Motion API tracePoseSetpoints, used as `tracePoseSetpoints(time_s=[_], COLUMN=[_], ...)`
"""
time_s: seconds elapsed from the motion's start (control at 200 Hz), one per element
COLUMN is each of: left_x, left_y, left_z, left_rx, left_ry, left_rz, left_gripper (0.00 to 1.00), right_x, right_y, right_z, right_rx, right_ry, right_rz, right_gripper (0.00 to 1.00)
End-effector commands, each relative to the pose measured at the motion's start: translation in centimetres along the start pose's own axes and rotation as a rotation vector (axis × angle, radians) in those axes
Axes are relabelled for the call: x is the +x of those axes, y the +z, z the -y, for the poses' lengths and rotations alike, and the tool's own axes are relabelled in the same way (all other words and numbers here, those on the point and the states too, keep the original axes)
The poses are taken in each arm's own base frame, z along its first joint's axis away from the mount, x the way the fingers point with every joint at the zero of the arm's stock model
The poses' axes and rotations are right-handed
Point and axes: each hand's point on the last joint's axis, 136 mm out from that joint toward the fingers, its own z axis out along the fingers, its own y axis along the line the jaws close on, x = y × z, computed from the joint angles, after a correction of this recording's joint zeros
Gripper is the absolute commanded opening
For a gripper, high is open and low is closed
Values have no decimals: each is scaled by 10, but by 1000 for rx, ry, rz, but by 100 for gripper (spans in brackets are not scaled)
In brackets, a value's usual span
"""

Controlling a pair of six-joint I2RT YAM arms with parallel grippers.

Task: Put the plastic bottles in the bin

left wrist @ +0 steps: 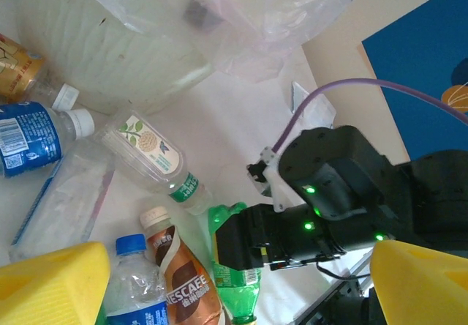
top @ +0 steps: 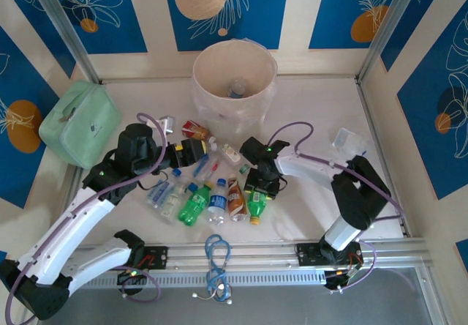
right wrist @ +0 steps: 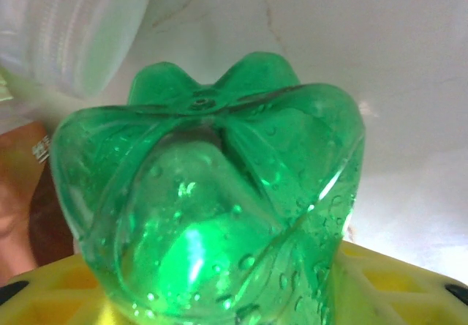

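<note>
The cream-pink bin [top: 201, 58] stands at the back centre with one bottle [top: 238, 88] inside; its wall and liner [left wrist: 110, 39] rise close by in the left wrist view. Several plastic bottles lie in front of it. My right gripper [top: 257, 192] is shut on a green bottle [top: 256, 208] that lies on the table. That bottle's base [right wrist: 212, 193] sits between the yellow fingers [right wrist: 409, 281]. My left gripper [top: 208, 151] hangs open above the pile. Below it lie a brown coffee bottle [left wrist: 179, 281], a blue-capped clear bottle [left wrist: 135, 288] and the same green bottle [left wrist: 228, 219].
A mint-green soft case [top: 80, 124] lies at the back left. A crumpled clear wrapper [top: 349, 139] sits at the right wall. More bottles [top: 194, 204] [top: 164, 189] [top: 194, 129] spread left of centre. A blue cable [top: 217, 263] hangs over the front rail.
</note>
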Motion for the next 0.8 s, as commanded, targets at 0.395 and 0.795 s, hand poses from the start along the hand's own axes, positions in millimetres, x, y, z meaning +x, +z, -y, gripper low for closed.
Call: tracePoseSetpoints(time_s=[0.395,0.795], left_x=[13,56], left_y=[5,23], left_z=[85,127], left_rx=[464,580], left_ry=[42,160], left_rz=[-95,-242], left_gripper=[86,75], right_x=[-19,-20], right_y=[-191,-287], right_z=[-26,-38], right_rx=[-766,-1046], right_ry=[98,97], right_rz=[442,526], right_gripper=[58,58])
